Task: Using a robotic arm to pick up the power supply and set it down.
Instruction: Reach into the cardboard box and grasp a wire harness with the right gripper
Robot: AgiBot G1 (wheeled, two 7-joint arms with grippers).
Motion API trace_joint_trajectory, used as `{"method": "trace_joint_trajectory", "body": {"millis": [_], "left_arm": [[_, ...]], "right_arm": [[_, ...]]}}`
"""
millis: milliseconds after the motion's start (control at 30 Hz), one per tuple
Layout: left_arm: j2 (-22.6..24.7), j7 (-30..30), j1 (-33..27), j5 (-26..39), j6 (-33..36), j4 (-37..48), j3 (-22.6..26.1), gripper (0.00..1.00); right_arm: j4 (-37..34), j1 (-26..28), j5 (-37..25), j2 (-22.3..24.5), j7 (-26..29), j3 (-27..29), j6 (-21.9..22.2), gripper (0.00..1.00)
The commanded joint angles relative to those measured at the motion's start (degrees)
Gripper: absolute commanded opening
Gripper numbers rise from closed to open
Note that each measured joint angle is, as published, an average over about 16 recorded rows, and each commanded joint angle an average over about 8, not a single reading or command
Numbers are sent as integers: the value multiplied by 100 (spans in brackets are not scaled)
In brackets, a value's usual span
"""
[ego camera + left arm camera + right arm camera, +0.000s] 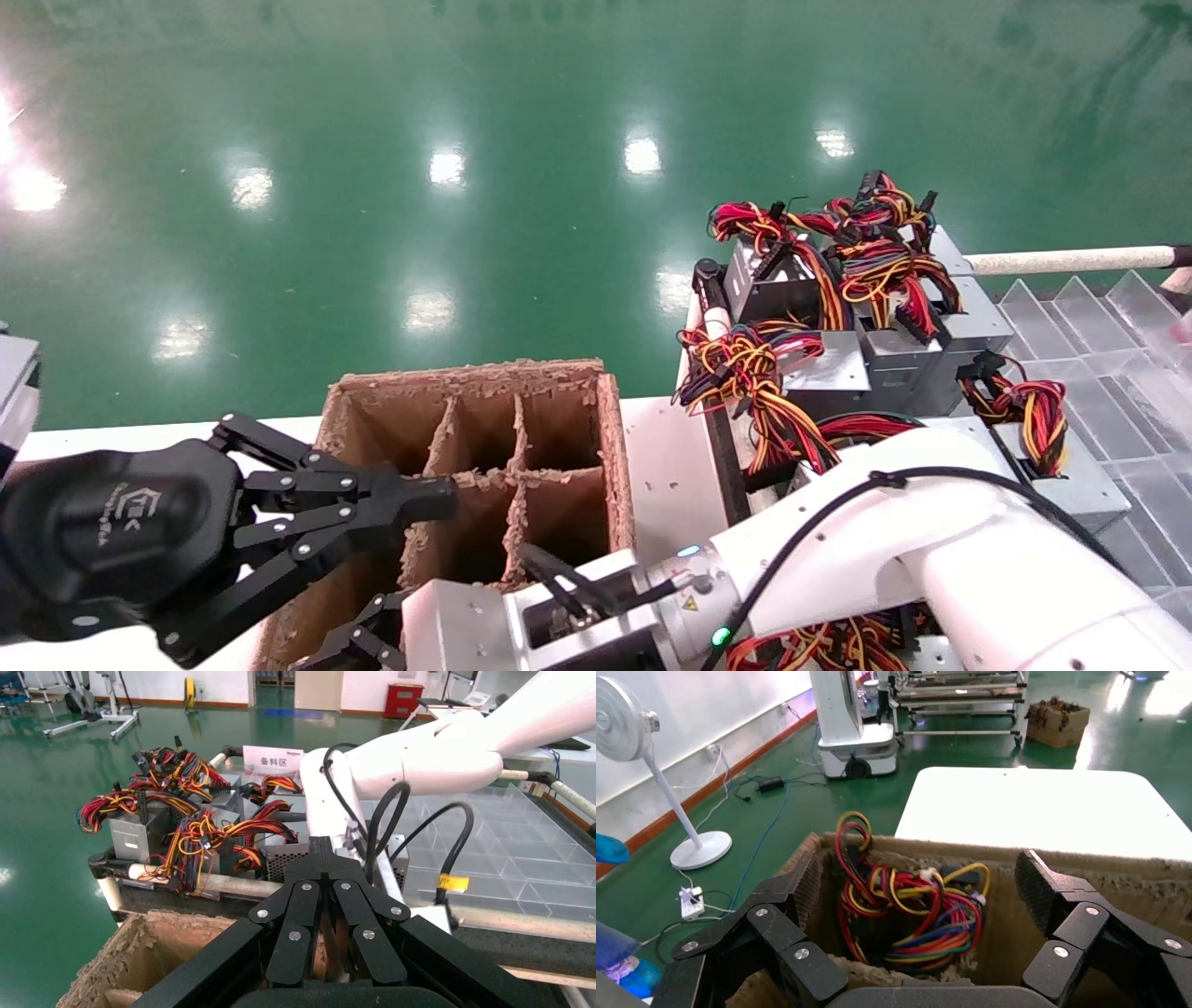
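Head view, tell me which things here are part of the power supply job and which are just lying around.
Part of the job:
- power supply in the box, only its wire bundle showing
- cardboard divider box
- right gripper, open above that power supply
- stacked power supplies on the cart

Just around:
- left gripper, shut, over the box
- clear divider tray
- white cart rail

The box (484,447) is rough, frayed brown cardboard. The floor (372,186) is glossy green. The arm (931,550) is glossy white plastic; the power supplies (875,359) are dull grey metal.
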Motion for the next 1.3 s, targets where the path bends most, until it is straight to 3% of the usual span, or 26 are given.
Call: {"method": "trace_joint_trajectory", "body": {"millis": [33,133,233,1300], "left_arm": [[0,0,0,0,0,0,0,0],[0,0,0,0,0,0,0,0],[0,0,0,0,0,0,0,0],[0,0,0,0,0,0,0,0]], "right_arm": [[-181,64,-27,-92,-126,-71,13,48],[-325,119,0,-144,-244,-216,46,12],[-415,156,73,-174,-331,-363,77,0],[-858,535,900,-182,-936,-1586,349,0]]}}
